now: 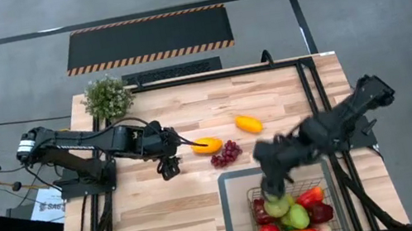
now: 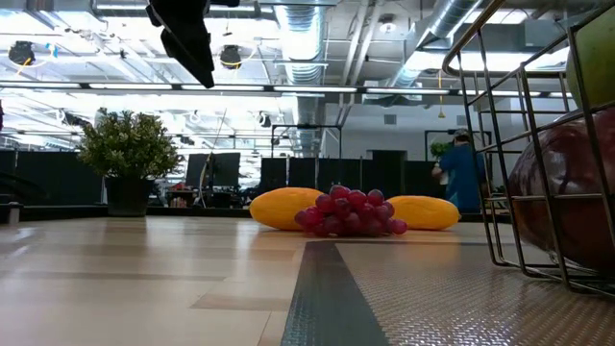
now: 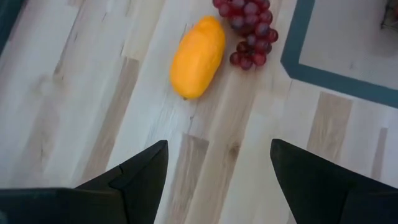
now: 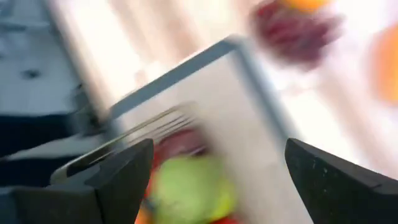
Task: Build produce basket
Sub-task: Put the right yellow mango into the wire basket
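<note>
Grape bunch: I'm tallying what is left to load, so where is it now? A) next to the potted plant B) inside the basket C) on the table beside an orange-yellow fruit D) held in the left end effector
C: the grape bunch lies on the bare table right beside an orange-yellow fruit, outside the basket, with the left end effector open and empty nearby.

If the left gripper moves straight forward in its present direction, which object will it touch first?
Probably the nearer yellow-orange fruit, which lies ahead of the open left gripper; the grape bunch sits just beyond it. Depth is uncertain.
</note>
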Available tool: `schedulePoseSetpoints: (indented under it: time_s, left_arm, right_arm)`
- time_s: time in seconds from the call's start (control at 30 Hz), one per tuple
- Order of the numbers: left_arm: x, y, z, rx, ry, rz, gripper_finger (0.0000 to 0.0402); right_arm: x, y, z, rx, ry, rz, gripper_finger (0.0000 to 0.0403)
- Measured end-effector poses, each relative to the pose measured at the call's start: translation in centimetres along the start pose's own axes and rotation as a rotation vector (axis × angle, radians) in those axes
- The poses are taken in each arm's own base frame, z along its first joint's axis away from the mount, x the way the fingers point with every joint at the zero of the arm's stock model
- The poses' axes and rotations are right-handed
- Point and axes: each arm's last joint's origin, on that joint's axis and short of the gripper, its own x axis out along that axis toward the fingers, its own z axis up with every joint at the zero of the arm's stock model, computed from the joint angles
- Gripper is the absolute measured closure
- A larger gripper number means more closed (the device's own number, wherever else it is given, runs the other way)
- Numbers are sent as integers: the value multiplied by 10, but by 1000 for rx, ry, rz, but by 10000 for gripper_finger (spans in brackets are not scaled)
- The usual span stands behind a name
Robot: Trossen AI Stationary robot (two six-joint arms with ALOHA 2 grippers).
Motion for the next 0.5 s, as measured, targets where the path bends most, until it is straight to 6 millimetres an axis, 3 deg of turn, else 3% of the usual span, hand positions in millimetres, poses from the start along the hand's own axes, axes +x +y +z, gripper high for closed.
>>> schedulePoseSetpoints:
  time_s: [0.23,0.4,0.5]
  left_arm:
    - [0,0,-3,-35,34,-13,130]
    - [-1,-3,-6,-32,53,-11,130]
    - [-2,-5,-8,-39,63,-11,130]
  right_arm:
    - [11,-67,52,-60,39,-286,21]
    - [40,-108,89,-99,121,-390,22]
    - [65,-132,101,-115,184,-430,23]
